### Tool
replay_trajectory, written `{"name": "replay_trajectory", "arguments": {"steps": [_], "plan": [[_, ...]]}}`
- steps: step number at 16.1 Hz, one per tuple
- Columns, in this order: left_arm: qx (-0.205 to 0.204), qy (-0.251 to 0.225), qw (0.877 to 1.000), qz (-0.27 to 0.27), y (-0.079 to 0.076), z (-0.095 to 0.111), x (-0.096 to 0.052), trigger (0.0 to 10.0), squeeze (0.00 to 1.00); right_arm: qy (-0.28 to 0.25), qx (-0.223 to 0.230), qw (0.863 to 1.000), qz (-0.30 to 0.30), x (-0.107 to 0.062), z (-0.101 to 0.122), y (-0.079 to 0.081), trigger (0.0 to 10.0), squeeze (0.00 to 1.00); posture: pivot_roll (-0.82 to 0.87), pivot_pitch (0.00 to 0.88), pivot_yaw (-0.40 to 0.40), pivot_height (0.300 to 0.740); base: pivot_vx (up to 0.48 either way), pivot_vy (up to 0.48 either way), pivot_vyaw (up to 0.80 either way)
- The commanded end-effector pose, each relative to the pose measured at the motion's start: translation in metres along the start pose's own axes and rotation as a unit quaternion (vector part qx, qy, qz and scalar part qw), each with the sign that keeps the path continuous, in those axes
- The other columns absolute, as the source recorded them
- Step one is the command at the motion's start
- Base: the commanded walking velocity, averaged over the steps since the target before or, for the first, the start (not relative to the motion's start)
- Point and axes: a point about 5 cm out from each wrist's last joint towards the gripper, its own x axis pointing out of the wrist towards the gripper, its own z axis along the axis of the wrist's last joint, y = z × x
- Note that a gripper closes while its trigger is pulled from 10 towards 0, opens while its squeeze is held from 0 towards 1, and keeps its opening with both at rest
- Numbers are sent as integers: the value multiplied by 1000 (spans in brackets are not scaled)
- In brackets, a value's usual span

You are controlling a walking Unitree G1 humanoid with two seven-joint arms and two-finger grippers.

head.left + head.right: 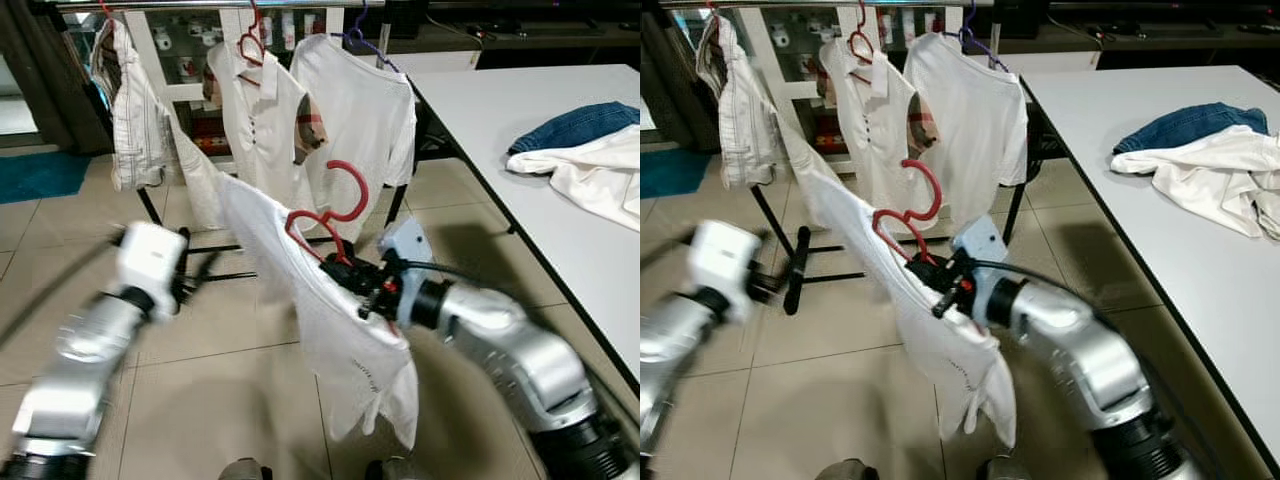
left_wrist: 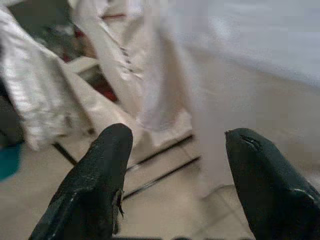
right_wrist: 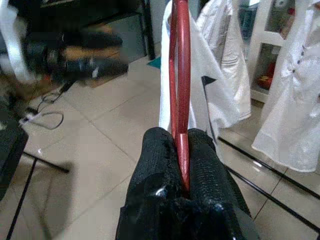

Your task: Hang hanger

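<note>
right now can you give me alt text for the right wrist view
The right end effector is shut on a red hanger that rises straight up from between its black fingers, carrying a white shirt. Beyond lie beige floor tiles and more white garments.

left arm motion-blurred | rail cut by top edge | jeans partly under cloth

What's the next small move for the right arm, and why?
Probably lift the right gripper up and forward toward the rail. It is shut on the red hanger, which carries a white shirt and sits well below the rail. The hook points up, and there looks to be room between the clothes already hung. The left gripper is open, holding nothing.
</note>
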Motion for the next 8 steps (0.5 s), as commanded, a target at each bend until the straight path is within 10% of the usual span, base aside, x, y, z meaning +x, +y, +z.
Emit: {"name": "replay_trajectory", "arguments": {"steps": [1,3,4,5,8], "plan": [[12,-3,1000,18,18,0,-5,10000,1000,-11,-20,999,39,-5,13,1,10000,0,-27,123,20,740,0,0,0],[22,-11,999,28,33,3,-9,10000,1000,1,-35,997,65,-9,15,0,10000,0,-25,126,15,740,0,0,0],[22,-23,999,20,43,7,-13,10000,212,8,-50,995,92,-11,19,-1,10000,0,-25,126,15,740,0,0,0],[22,-28,999,-3,46,8,-15,10000,0,9,-59,992,113,-12,23,-1,10000,0,-20,127,8,740,0,0,0],[11,0,997,-79,43,-7,-19,10000,0,12,-73,985,155,-13,29,1,10000,0,-24,125,9,740,0,0,0]]}}
